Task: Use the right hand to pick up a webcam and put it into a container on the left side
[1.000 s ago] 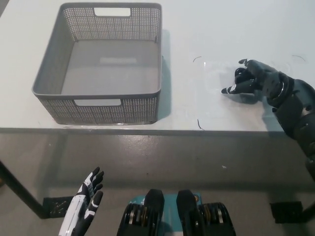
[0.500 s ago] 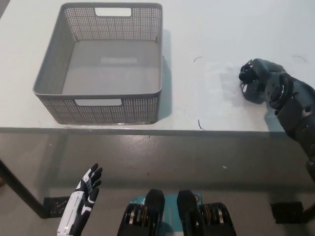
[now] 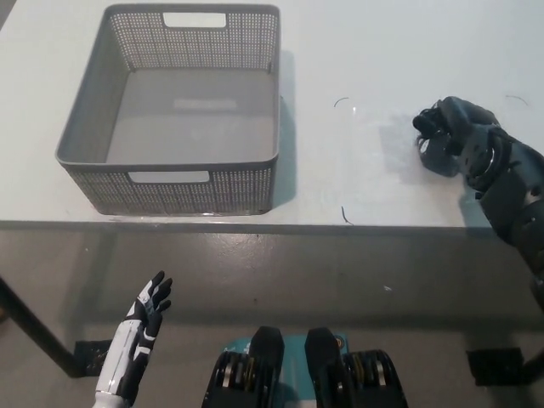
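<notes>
My black right hand (image 3: 452, 127) is at the right side of the white table (image 3: 365, 51), fingers curled shut around a small black thing that looks like the webcam (image 3: 424, 124). Most of it is hidden by the fingers. The hand sits slightly above the tabletop, with its shadow just beneath. At the left of the table stands the grey mesh container (image 3: 166, 163), well apart from the hand, with nothing inside it. The white left hand (image 3: 144, 316) rests open at the lower left, below the table's front edge.
A few thin dark marks lie on the table between the container and my right hand. The table's front edge runs across the picture at mid-height, with grey floor below it.
The right hand's fingers, stretched out a second ago, have curled shut on the dark object, and the hand has drawn slightly right and down. The left hand has drifted higher.
</notes>
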{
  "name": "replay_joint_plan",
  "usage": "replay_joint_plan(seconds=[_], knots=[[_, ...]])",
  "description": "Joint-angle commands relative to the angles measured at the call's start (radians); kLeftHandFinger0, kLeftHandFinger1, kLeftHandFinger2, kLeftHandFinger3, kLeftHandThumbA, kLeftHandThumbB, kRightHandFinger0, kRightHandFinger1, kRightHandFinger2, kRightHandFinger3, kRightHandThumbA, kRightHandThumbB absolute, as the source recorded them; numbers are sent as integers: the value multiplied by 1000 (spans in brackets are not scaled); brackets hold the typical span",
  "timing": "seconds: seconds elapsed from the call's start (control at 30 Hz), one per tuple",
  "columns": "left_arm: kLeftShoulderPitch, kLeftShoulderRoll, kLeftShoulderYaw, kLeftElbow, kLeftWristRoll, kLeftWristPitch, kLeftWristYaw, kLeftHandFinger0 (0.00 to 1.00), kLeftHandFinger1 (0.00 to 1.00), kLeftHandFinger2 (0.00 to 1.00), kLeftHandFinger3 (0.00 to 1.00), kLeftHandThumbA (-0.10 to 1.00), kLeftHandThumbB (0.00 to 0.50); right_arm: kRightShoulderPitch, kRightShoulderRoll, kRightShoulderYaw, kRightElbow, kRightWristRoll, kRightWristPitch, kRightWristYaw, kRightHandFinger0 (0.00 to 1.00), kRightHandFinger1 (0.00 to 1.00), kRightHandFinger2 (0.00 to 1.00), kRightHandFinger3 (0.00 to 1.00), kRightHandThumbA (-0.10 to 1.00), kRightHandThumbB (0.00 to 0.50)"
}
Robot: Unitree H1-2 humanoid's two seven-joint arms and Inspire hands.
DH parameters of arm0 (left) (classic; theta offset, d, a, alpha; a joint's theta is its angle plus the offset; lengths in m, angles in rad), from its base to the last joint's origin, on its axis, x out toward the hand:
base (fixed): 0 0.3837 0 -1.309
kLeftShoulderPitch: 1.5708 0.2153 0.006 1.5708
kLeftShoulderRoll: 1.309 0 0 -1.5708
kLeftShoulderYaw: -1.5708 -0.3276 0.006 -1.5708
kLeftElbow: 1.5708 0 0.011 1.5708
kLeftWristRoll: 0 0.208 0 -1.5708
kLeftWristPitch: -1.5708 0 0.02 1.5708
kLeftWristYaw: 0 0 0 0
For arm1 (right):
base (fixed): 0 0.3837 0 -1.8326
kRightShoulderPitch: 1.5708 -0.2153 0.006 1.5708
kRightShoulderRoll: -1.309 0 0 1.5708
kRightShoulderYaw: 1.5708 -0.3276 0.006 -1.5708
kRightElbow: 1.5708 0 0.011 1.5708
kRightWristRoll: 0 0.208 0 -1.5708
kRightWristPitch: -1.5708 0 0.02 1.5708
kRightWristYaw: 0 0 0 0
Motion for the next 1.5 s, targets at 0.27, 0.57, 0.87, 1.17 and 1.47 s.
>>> replay_joint_plan(seconds=[0.27,0.57,0.87,1.17,1.47], knots=[[-12,1,3,0,-8,-33,1,1000,1000,1000,1000,971,221,-177,-63,-115,-73,71,-136,-190,3,382,868,803,-100,216],[-21,4,1,23,11,-38,8,1000,1000,1000,1000,980,221,-329,-69,-158,-172,77,-191,-231,0,438,822,841,-100,194],[-23,-9,-6,39,5,-38,5,1000,1000,1000,1000,955,224,-392,22,-142,-353,69,-139,-125,0,304,741,779,-100,199],[11,-22,-16,53,3,-38,4,1000,1000,1000,1000,952,231,-408,195,-67,-321,31,-186,-120,0,258,732,808,-100,212],[29,-28,-21,35,1,-38,9,1000,1000,1000,1000,930,231,-408,331,-21,-251,22,-180,-131,0,255,757,834,-100,213]])
